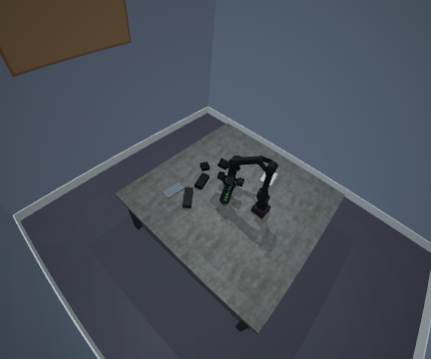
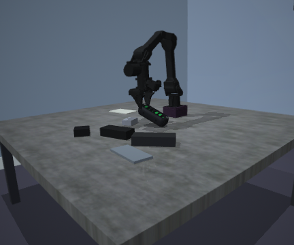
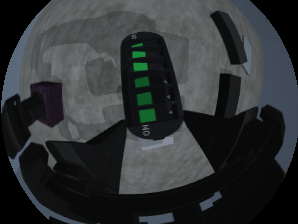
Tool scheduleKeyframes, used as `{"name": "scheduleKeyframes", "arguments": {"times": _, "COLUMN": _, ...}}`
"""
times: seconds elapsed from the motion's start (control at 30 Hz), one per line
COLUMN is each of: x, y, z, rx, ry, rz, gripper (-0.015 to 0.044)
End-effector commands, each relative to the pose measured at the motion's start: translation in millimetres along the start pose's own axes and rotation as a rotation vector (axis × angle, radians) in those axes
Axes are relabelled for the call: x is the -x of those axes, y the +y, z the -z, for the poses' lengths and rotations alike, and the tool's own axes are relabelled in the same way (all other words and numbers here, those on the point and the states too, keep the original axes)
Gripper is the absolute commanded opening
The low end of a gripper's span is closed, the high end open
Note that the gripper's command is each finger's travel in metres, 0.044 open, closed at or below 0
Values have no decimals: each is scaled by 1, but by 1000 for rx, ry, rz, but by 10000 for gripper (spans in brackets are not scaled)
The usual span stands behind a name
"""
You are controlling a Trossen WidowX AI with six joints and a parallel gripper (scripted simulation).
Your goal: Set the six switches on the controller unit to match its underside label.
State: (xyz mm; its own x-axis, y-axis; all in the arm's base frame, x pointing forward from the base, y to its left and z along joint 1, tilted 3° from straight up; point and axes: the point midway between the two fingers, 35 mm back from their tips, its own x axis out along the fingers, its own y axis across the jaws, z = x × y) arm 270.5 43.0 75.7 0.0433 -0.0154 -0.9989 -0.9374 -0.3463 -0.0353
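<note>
The dark grey controller unit is tilted, one end raised and the far end low near the bench; whether that end touches is unclear. My gripper points down and is shut on the raised end, one finger against each long side. In the wrist view the switch face is towards the camera, with green showing along its left side on all the rockers; which ends are pressed is hard to tell. Its underside label is hidden.
A light grey module lies behind the unit. A long dark block, a black box, a small black block and a pale plate lie to one side.
</note>
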Motion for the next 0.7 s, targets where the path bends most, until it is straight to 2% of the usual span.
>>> {"name": "scheduleKeyframes", "arguments": {"times": 0.0, "x": 3, "y": -1, "z": -7, "rx": 4, "ry": -2, "rz": 3, "gripper": 336}}
{"name": "scheduleKeyframes", "arguments": {"times": 0.67, "x": 13, "y": -1, "z": -20, "rx": 4, "ry": 39, "rz": 3, "gripper": 336}}
